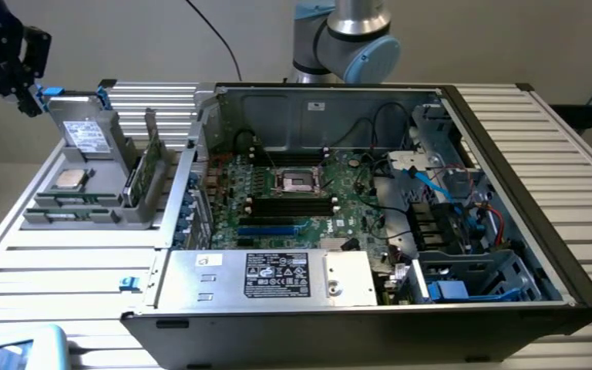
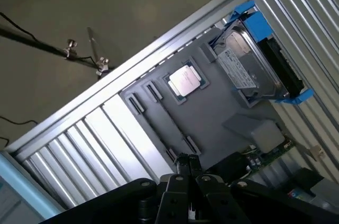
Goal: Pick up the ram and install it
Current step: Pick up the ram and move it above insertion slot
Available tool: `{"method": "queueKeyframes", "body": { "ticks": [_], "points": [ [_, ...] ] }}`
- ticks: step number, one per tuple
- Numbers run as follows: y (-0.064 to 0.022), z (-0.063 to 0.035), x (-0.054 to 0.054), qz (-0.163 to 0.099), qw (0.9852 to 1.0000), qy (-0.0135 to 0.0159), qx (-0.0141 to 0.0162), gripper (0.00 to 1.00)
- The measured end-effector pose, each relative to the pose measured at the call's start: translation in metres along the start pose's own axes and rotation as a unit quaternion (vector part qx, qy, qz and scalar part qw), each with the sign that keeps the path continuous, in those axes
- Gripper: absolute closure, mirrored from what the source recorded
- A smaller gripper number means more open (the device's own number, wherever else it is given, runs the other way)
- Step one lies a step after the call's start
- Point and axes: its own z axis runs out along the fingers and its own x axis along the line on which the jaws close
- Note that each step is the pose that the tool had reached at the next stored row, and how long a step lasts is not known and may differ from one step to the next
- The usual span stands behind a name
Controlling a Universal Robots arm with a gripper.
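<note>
- Hand [image 1: 27,91] status: I am hovering at the upper left of the exterior view, beyond the far corner of the grey holder [image 1: 101,217]. My fingers are drawn together on nothing, and the wrist view is showing the fingertips [image 2: 182,167] meeting with no part between them.
- Ram [image 1: 70,202] location: I am judging that it is sitting on edge in the holder's front slot, at the exterior view's left, just in front of the processor chip [image 1: 70,179]. It is reading only as a thin green strip, so I am treating this as probable, not certain.
- Closed-hand risk: descending with my fingers together, I am risking a strike on the stick's top edge instead of a straddle. That could chip it or drive it harder into its slot.
- Wrong-part risk: the taller green card [image 1: 139,176] is standing just beside the ram's row, and the hard drive [image 1: 89,135] is standing behind it. A drifting approach could be putting me on either one.
- Crowding risk: the processor chip is lying close to the ram. A finger passing low could be knocking it out of its pocket.
- Carry risk: gripping off-centre, I could be letting the stick pivot and catch the wall of the open case [image 1: 327,335].
- Seating risk: the memory slots [image 1: 292,206] are lying just below the processor socket [image 1: 298,181]. A tilted stick would be jamming there or bending contacts.
</note>
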Motion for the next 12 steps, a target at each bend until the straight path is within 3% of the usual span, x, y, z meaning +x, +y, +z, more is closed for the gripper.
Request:
{"method": "queueKeyframes", "body": {
  "ticks": [6, 12],
  "points": [
    [0.0, 0.0, 0.0, -0.054, 0.9985, 0.0029, -0.0015, 0.89],
    [-0.0001, 0.0, 0.0, -0.109, 0.994, 0.0059, -0.0031, 0.89]
  ]
}}
